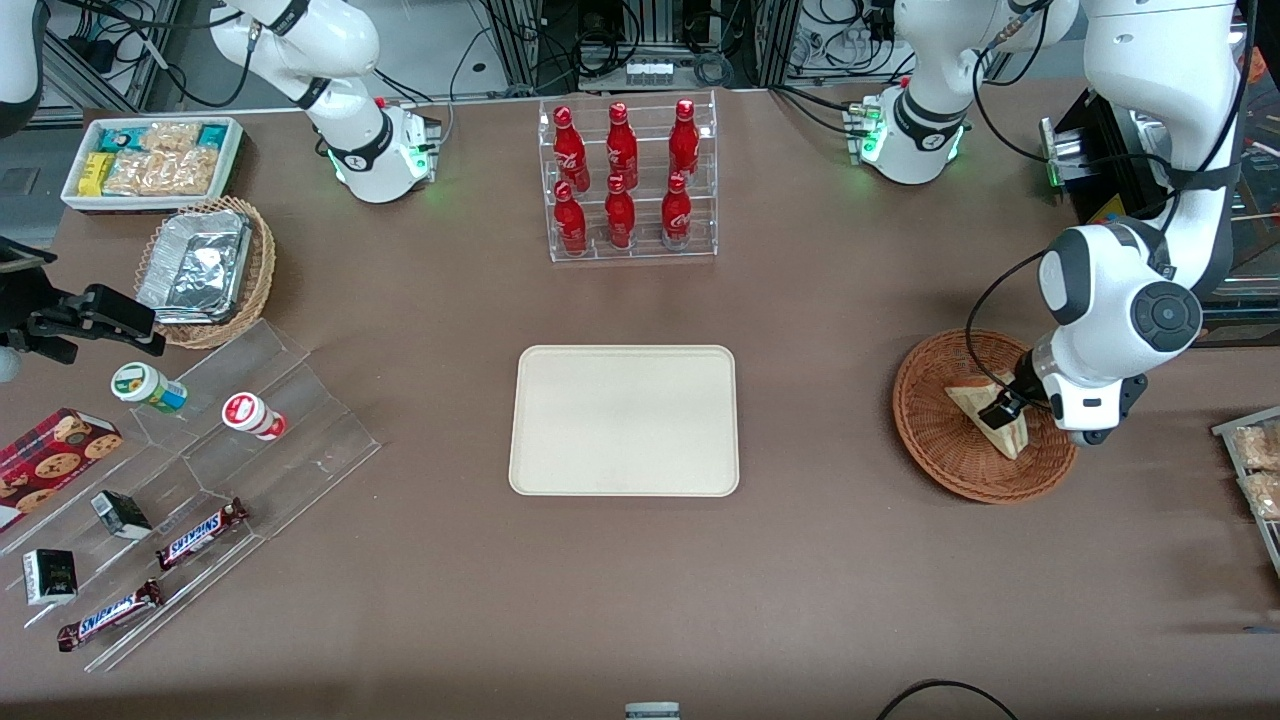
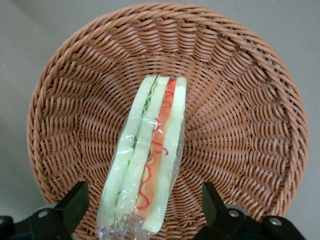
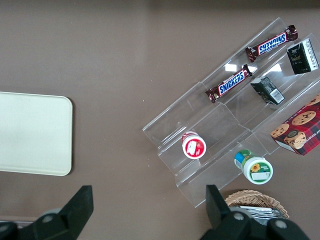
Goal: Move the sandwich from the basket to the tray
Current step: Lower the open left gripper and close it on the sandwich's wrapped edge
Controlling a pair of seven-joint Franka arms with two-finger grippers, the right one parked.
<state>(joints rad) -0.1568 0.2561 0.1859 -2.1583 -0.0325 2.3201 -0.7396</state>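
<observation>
Tool [image 2: 142, 205] hangs wide open astride the sandwich [image 2: 147, 160] in the basket [image 2: 240, 90], well apart from the tray [image 1: 624, 420].

Left arm: glossy white rounded housings, dark grey joint bands, a round grey cap. Black cable loops to the wrist. End effector [image 1: 1005, 408] black, with angular black fingers [image 2: 75, 202]. Base lit green.

Sandwich [image 2: 145, 160] end and pincer [image 2: 142, 200] cropped.
</observation>
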